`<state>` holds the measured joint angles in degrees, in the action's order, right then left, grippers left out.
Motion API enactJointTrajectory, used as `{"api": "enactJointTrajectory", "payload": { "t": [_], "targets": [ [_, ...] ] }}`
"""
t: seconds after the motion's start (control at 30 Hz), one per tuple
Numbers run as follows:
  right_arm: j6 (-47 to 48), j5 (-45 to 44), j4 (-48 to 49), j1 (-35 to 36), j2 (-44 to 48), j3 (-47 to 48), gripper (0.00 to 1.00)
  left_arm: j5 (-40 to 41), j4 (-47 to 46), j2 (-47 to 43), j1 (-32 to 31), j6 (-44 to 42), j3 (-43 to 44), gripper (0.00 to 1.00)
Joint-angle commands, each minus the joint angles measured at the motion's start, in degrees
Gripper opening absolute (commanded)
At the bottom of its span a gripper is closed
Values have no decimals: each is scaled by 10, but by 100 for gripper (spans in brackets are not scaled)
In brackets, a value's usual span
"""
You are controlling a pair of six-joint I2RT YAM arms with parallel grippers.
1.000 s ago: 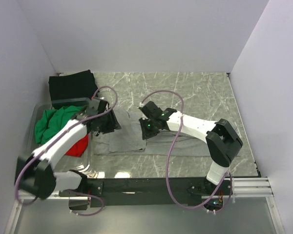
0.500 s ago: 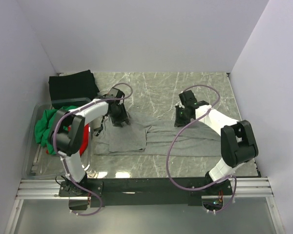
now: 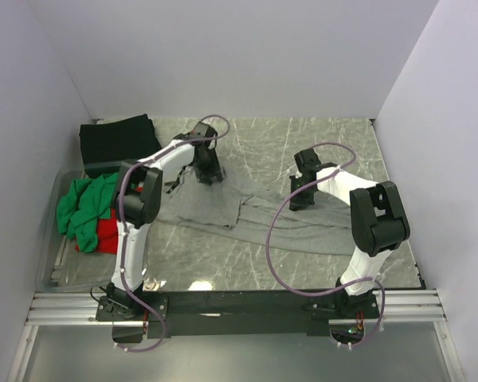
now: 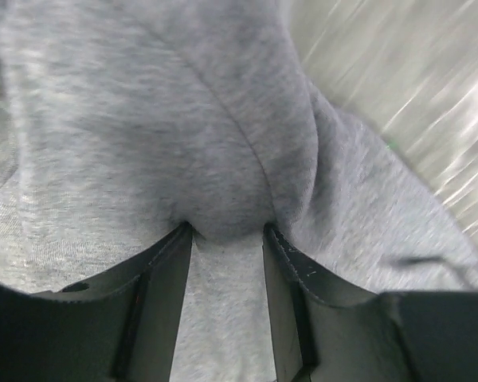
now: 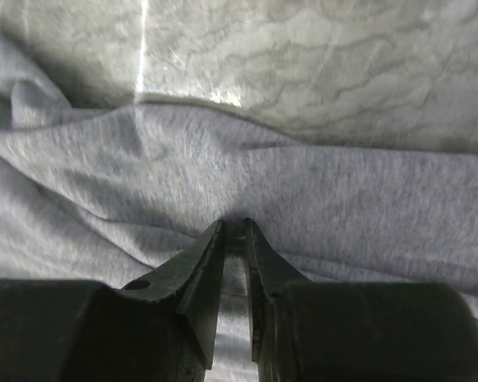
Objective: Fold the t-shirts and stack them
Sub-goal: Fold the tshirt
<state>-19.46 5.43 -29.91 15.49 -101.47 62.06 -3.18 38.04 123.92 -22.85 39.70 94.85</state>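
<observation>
Spreading the grey t-shirt [image 3: 223, 215] is judged the step in hand; it is laid out right of the bin [image 3: 60, 267].
A thick fold is clamped in the left gripper [image 4: 227, 231], thin cloth is pinched in the near-closed right gripper [image 5: 234, 227]; outward tension is called for next.

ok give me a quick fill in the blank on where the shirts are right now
1. The pinched t-shirt, gripped by both the left gripper and the right gripper, is ___ in colour.
2. The corner t-shirt, at the far left of the table, is ___.
3. The green t-shirt and the red t-shirt sit in a clear bin on the robot's ___ side.

Missing words: grey; black; left
</observation>
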Motion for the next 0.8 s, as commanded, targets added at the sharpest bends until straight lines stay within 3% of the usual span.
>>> {"api": "enactJointTrajectory", "payload": {
  "t": [0.0,0.2,0.4,0.6,0.77],
  "targets": [
    [-3,-9,-41,-2,-6,3,24,30,13,97,0,-36,78,48],
    [-29,-25,-77,-2,18,-20,24,14,18,199,0,-61,248,48],
    [-44,-51,-111,-2,39,-2,24,-31,-33,231,-1,-70,290,51],
    [-28,-96,-157,-3,58,60,24,-44,-98,168,-7,-64,280,55],
    [-10,-82,-174,-2,98,61,24,-10,-111,71,-7,-11,255,57]
  ]
}}
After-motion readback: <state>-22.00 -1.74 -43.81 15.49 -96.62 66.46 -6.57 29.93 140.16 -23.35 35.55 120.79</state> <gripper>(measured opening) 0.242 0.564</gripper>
